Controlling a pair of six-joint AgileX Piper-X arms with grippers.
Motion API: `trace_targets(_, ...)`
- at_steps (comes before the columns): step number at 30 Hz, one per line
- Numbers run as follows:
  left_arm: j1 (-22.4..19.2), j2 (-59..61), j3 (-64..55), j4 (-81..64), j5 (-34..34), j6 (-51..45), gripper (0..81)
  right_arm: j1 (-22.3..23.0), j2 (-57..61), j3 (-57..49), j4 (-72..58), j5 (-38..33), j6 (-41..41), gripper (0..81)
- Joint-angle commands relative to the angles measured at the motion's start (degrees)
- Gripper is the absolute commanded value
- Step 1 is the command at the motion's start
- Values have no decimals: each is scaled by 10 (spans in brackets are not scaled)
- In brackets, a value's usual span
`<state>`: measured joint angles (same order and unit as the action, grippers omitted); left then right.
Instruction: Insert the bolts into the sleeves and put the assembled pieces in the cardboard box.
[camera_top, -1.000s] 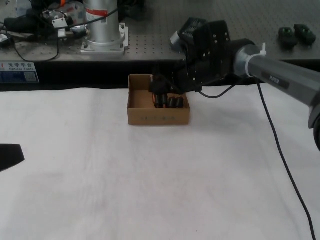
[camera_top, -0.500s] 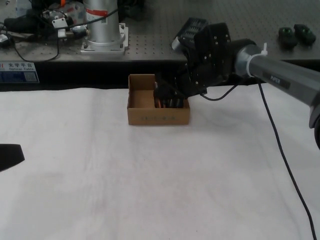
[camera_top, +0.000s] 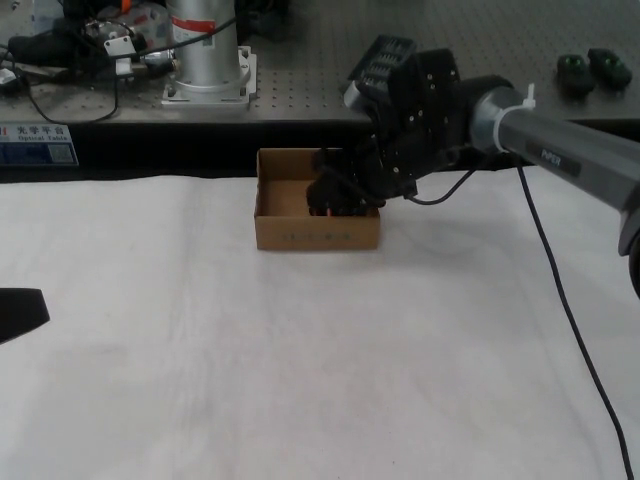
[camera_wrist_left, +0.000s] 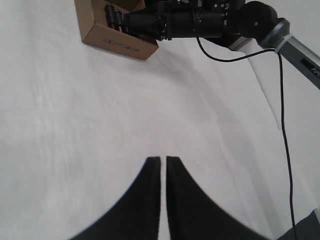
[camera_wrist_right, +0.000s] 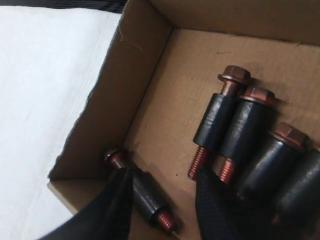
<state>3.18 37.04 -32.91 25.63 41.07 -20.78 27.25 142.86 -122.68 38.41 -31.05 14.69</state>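
Observation:
The cardboard box (camera_top: 315, 238) stands on the white cloth at the back of the bench. Inside it, in the right wrist view, several black sleeves with copper bolts through them (camera_wrist_right: 240, 130) lie side by side on the box floor (camera_wrist_right: 175, 100). One more assembled piece (camera_wrist_right: 145, 197) lies apart from them near the box's corner. My right gripper (camera_wrist_right: 165, 175) hangs open over the box, its fingers (camera_wrist_right: 117, 210) spread either side of that lone piece, which rests on the floor. In the high view the right gripper (camera_top: 330, 192) dips into the box. My left gripper (camera_wrist_left: 163, 167) is shut, empty, high over the cloth.
A metal breadboard table with a post (camera_top: 205, 50) and cluttered cables rises behind the box. Two dark parts (camera_top: 595, 70) lie at its far right. The right arm's cable (camera_top: 560, 300) trails over the cloth. The left gripper (camera_top: 20, 312) sits at the left edge.
My right gripper has sunk lower and shifted a little rightward into the box, now covering the pieces seen there before. The left arm has not moved.

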Motion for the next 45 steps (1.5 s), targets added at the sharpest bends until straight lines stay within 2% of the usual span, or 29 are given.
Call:
trace_targets(1,1,-2,-4,0,6,5,32,-2,-37,-9,42,-6,-21,318)
trace_targets(7,1,-2,-4,1,0,37,32,-4,-119,-9,233,1,-147,316)
trace_targets(11,1,-2,-4,14,-1,50,32,7,-179,14,379,69,-234,316)
trace_targets(15,1,-3,-4,75,-5,56,32,18,-263,112,392,99,-237,316)
trace_targets(20,-5,-3,-4,190,-35,126,32,34,-405,283,359,102,-237,316)
trace_targets(25,-34,-3,13,206,-48,147,32,58,-575,473,295,112,-199,316)
trace_targets(33,-83,-3,106,188,-43,144,32,86,-848,740,203,112,-75,316)
trace_targets(36,-100,-3,139,131,-18,125,32,89,-945,810,176,132,-22,316)
trace_targets(41,-125,-3,195,59,-17,53,32,89,-1060,913,137,173,51,316)
trace_targets(45,-141,-3,244,22,-17,-9,32,89,-1132,986,93,176,113,316)
